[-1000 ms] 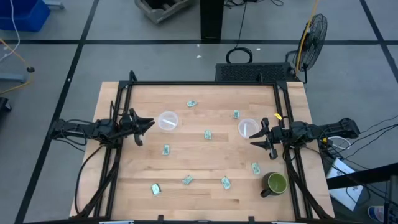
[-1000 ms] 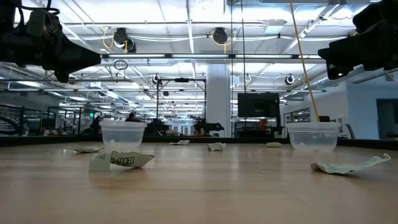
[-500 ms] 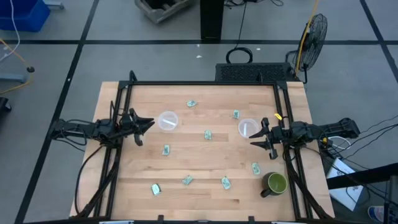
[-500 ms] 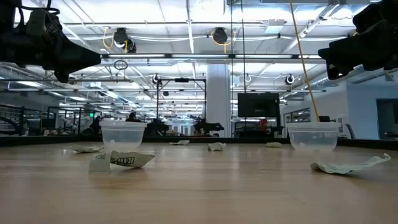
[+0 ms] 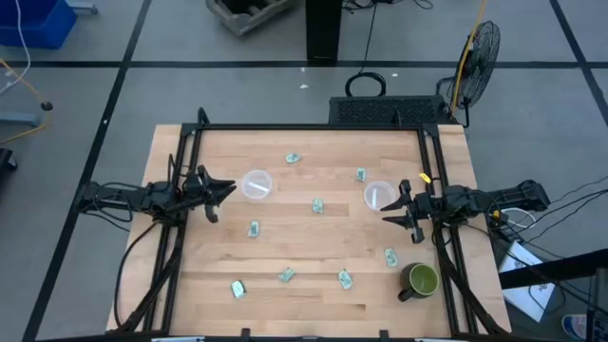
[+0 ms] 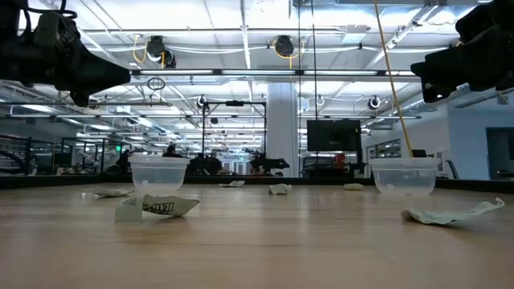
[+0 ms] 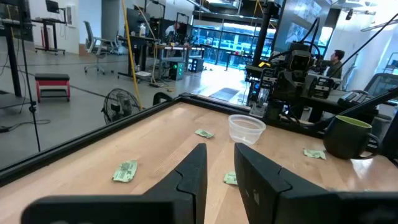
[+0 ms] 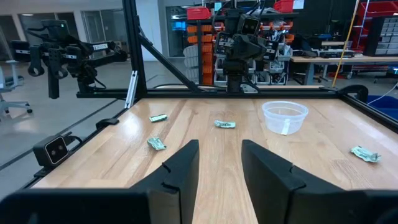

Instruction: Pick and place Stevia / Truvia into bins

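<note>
Several pale green and white sachets lie flat and scattered on the wooden table, among them a sachet [image 5: 317,205] at mid-table, a sachet [image 5: 254,229] nearer the front and a sachet [image 5: 390,256] at the right. Two clear cups stand upright: the left cup [image 5: 256,184] and the right cup [image 5: 379,196]. My left gripper [image 5: 223,195] is open and empty, above the table just left of the left cup. My right gripper [image 5: 391,204] is open and empty, beside the right cup on its right. Each wrist view shows its own fingers apart with nothing between them: my left gripper [image 7: 219,168], my right gripper [image 8: 220,163].
A dark green mug [image 5: 419,279] stands at the table's near right corner. A black frame rail [image 5: 304,126] runs along the table's far edge and down both sides. Bare wood lies between the sachets at mid-table. A person sits beyond the table [image 7: 336,59].
</note>
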